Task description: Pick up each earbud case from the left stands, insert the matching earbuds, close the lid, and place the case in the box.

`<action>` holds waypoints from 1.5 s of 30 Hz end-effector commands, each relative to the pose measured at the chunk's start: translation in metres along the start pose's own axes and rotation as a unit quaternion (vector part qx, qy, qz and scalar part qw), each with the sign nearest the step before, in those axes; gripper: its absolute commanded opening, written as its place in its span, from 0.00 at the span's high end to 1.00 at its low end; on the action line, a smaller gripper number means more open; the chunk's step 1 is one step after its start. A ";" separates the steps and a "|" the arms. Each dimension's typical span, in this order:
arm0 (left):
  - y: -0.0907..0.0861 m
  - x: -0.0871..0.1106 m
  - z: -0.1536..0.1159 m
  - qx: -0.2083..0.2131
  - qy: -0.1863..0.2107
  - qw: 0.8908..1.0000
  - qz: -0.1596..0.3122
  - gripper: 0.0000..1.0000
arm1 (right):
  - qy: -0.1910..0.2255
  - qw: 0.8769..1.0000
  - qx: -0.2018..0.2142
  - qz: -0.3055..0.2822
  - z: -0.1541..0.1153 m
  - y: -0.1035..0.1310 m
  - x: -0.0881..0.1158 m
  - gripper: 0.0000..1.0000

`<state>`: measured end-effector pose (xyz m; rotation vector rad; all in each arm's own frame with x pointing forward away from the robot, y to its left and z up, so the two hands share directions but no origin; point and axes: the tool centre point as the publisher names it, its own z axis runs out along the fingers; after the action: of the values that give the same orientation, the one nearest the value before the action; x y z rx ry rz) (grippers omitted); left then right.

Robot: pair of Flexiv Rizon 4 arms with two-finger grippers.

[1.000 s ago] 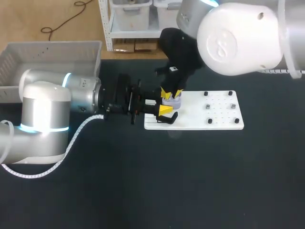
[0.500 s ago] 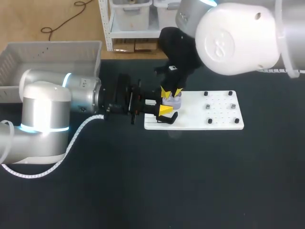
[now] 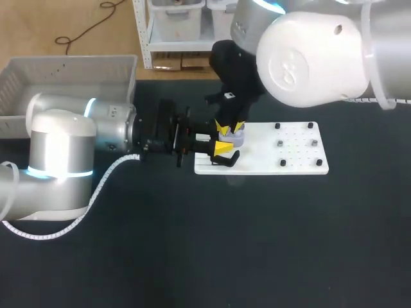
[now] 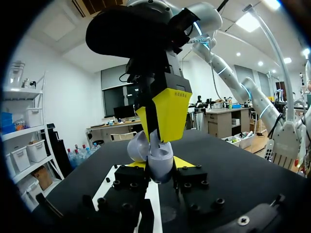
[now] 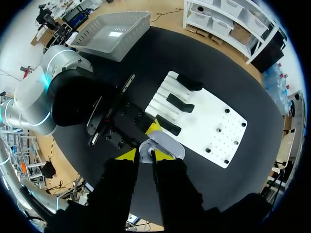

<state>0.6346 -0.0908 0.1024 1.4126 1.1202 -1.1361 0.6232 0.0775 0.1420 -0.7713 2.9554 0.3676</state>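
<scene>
The left arm (image 3: 70,138) lies low across the dark surface (image 3: 192,256) from the left. Its end effector (image 3: 222,142) is clamped on the earbud case (image 4: 161,163), one yellow fingertip (image 4: 183,162) on each side of the pale lavender body. The case is held well above the surface, over the left part of the white board (image 3: 282,160). It is not on any of the stands, and it is well away from the grey box (image 3: 64,67) at the far left corner.

The case's lid (image 4: 137,145) is swung open and leans off to one side, while the opening of the body faces up. From above the case reads as an oval, stretched roughly along the line of the left arm and on across the board. I can't be surer of its long axis than that.

The right arm (image 3: 314,54) comes in from the upper right. Its end effector (image 3: 230,124) points straight down onto the open case, right at the mouth. It is clamped on something there.

Three black stands (image 5: 180,103) sit in a row on the board's left part, beside the case. Small black pegs (image 3: 282,144) dot the board's right part.
</scene>
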 end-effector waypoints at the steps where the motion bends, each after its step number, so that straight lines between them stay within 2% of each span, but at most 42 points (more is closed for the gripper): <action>1: -0.001 0.001 0.000 -0.002 -0.001 1.000 0.001 1.00 | 0.003 1.000 0.001 0.002 0.000 0.001 -0.001 0.74; 2: -0.001 0.001 0.000 -0.002 -0.001 1.000 0.001 1.00 | 0.004 1.000 0.001 0.002 0.000 0.001 -0.001 0.45; 3: -0.001 0.001 0.000 -0.002 -0.001 1.000 0.001 1.00 | 0.004 1.000 0.001 0.002 0.000 0.001 -0.002 0.00; 10: -0.001 0.001 0.000 -0.002 -0.001 1.000 0.001 1.00 | 0.002 1.000 0.004 -0.001 -0.013 0.005 0.008 0.00; 14: -0.001 0.001 0.000 -0.002 -0.001 1.000 0.001 1.00 | -0.015 1.000 -0.008 0.004 -0.028 0.004 0.016 0.00; 16: -0.001 0.001 0.000 -0.002 -0.001 1.000 0.001 1.00 | -0.026 0.999 -0.018 0.022 -0.033 -0.003 0.014 0.00; 19: -0.001 0.001 0.000 -0.002 -0.001 1.000 0.001 1.00 | -0.042 0.997 -0.011 0.068 -0.041 -0.018 0.006 0.00; 20: -0.001 0.001 0.000 -0.002 -0.001 1.000 0.001 1.00 | -0.041 0.994 0.000 0.100 -0.043 -0.023 0.001 0.00; 22: -0.001 0.001 0.000 -0.002 -0.001 1.000 0.001 1.00 | -0.052 0.989 -0.012 0.140 -0.048 -0.034 -0.008 0.00; 26: -0.001 0.001 0.000 -0.002 -0.001 1.000 0.001 1.00 | -0.059 0.981 0.002 0.185 -0.053 -0.052 -0.025 0.00; 33: -0.001 0.001 0.000 -0.002 -0.001 1.000 0.001 1.00 | -0.033 0.976 0.036 0.213 -0.036 -0.077 -0.040 0.00; 45: -0.001 0.001 0.000 -0.002 -0.001 1.000 0.001 1.00 | 0.035 0.976 0.042 0.210 0.009 -0.092 -0.033 0.00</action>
<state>0.6345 -0.0906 0.1024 1.4125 1.1201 -1.1361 0.6892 0.0118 0.1251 -0.1281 3.1119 0.2456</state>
